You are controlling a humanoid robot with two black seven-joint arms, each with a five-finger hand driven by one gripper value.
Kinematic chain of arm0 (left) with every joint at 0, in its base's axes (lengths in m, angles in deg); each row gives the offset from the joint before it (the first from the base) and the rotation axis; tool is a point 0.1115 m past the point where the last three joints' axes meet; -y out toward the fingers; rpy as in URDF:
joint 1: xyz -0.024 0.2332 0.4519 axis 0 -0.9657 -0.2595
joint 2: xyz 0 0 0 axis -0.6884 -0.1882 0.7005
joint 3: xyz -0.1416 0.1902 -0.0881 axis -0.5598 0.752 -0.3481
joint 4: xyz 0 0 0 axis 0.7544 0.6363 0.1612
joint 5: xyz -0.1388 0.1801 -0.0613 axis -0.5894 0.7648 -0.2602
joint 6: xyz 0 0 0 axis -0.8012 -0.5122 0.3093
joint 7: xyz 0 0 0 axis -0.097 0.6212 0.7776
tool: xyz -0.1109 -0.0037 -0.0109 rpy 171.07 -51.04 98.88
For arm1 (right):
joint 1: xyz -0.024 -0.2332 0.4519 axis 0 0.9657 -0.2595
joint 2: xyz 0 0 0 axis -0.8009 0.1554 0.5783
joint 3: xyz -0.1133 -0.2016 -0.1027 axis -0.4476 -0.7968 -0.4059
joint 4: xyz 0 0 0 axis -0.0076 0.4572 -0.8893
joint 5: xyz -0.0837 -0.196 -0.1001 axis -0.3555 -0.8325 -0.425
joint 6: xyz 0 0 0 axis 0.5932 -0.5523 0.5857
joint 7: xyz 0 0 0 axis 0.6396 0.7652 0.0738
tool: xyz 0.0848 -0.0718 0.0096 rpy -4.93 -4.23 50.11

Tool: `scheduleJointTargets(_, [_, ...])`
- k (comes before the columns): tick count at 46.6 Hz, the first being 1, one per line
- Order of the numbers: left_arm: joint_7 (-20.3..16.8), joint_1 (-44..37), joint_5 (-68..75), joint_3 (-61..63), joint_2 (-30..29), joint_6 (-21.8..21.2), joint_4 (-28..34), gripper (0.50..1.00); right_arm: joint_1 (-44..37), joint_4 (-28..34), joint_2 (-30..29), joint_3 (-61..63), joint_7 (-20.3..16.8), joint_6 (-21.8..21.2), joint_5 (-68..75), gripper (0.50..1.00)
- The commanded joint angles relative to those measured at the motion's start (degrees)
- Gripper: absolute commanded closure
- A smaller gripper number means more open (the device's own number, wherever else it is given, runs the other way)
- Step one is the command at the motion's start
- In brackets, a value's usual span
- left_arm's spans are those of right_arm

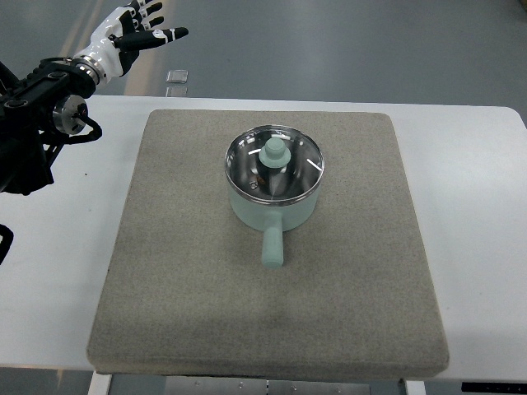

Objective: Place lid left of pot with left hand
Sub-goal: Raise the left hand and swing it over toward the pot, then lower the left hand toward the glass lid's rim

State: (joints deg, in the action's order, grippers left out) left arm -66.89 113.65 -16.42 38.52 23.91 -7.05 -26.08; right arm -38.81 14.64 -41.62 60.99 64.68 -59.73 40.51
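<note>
Pot [272, 206] mid-mat w/ handle pointing near, glass lid [274, 164] seated on it, prob. rigid, slick, breakable so best pinched by center knob [275, 151], left hand [132, 31] far top-left, fingers spread, empty.

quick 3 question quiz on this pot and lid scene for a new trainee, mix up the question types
1. True or false: the lid is already off the pot.
2. Which way does the pot's handle point in the picture? A) toward the bottom edge B) toward the top edge C) toward the right edge
3. Fill in: the left hand is at the picture's top ____ corner, fingers spread, holding nothing.

Key
1. False: it sits on the pot, on the grey mat.
2. A
3. left
</note>
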Motion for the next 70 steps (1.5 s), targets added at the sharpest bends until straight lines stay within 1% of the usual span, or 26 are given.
scheduleJointTargets(1, [-0.01, 1.31, 1.31, 1.71, -0.94, 0.27, -1.52, 0.501, 0.01, 0.0, 0.0, 0.01, 0.0, 0.0, 0.0, 0.579])
scheduleJointTargets(10, [0.08, 4.03, 7.55, 6.38, -3.84, 0.36, -8.72, 0.501, 0.01, 0.0, 0.0, 0.02, 0.0, 0.0, 0.0, 0.579])
scheduleJointTargets(18, [0.34, 5.79, 14.31, 6.55, -4.55, 0.62, -14.17, 0.501, 0.01, 0.0, 0.0, 0.02, 0.0, 0.0, 0.0, 0.579])
scheduleJointTargets(21, [0.34, 6.41, 18.35, 6.55, -4.55, 1.41, -16.1, 0.504, 0.01, 0.0, 0.0, -0.07, 0.0, 0.0, 0.0, 0.579])
scheduleJointTargets(24, [0.34, 7.11, 22.57, 6.55, -4.81, 3.43, -17.77, 0.501, 0.01, 0.0, 0.0, 0.02, 0.0, 0.0, 0.0, 0.579])
scheduleJointTargets(29, [0.43, 8.6, 28.55, 6.55, -5.43, 8.17, -19.71, 0.501, 0.01, 0.0, 0.0, 0.02, 0.0, 0.0, 0.0, 0.579])
scheduleJointTargets(38, [0.34, 11.24, 35.5, 6.47, -6.39, 17.31, -20.06, 0.501, 0.01, 0.0, 0.0, 0.02, 0.0, 0.0, 0.0, 0.579])
scheduleJointTargets(44, [0.17, 13.26, 40.24, 6.47, -6.92, 19.78, -21.47, 0.501, 0.01, 0.0, 0.0, 0.02, 0.0, 0.0, 0.0, 0.579])
scheduleJointTargets(51, [-0.01, 15.72, 43.85, 6.47, -9.03, 22.68, -25.07, 0.501, 0.01, 0.0, 0.0, 0.02, 0.0, 0.0, 0.0, 0.579])
scheduleJointTargets(65, [-0.45, 16.43, 51.49, 6.47, -9.03, 22.79, -29.9, 0.501, 0.01, 0.0, 0.0, 0.02, 0.0, 0.0, 0.0, 0.579])
scheduleJointTargets(70, [-1.5, 16.51, 56.76, 6.47, -8.77, 22.79, -30.87, 0.501, 0.01, 0.0, 0.0, 0.02, 0.0, 0.0, 0.0, 0.579])
